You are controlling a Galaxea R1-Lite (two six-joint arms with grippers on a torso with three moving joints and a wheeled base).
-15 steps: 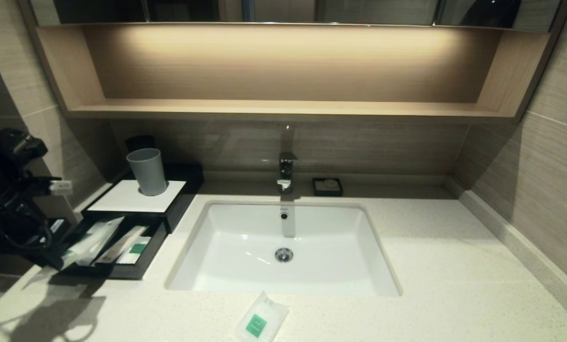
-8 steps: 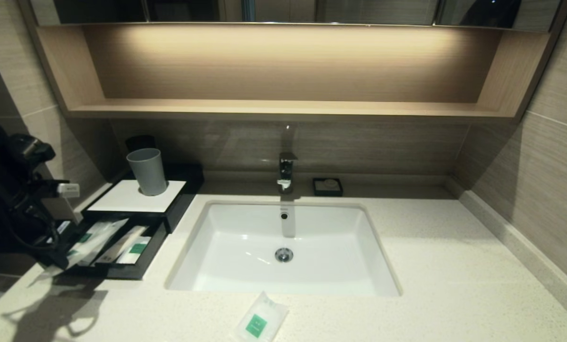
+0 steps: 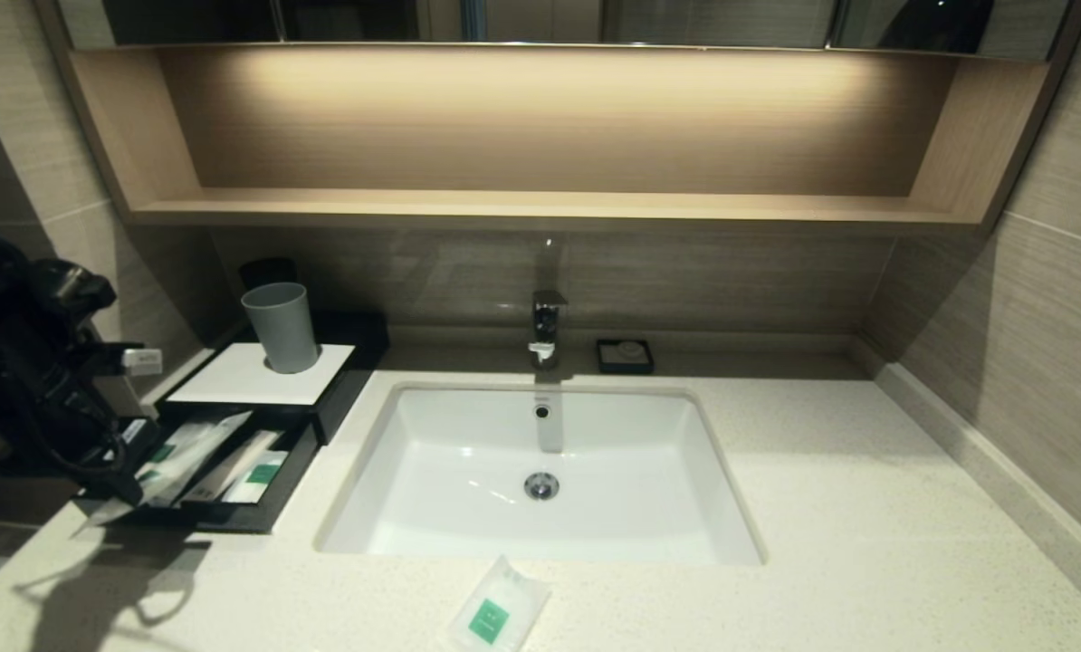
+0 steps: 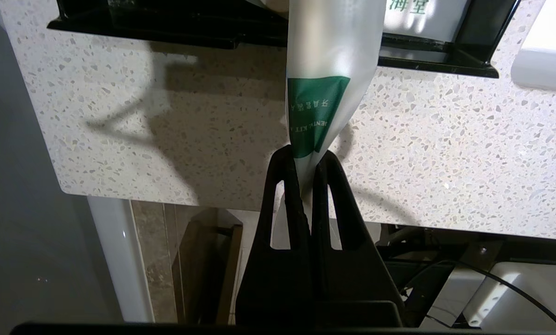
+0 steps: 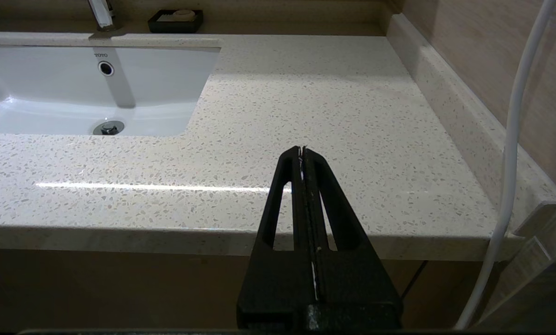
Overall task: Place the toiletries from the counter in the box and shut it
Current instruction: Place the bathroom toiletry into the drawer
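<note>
While gripping a toothbrush packet's [image 4: 330, 60] tail tight in the left tool [image 4: 306, 156], far end over the box's [image 3: 251, 380] open drawer [image 3: 249, 518], probably needed a level push further in before release. Saw the white sachet [image 3: 497, 608] lying on the worktop [image 3: 866, 498] before the sink, right tool [image 5: 302, 150] idle and pressed shut.

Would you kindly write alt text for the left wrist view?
The left gripper, shut, pinches the green-labelled end of a toothbrush packet above the speckled counter, the packet's far end reaching into the black box's open drawer.
</note>
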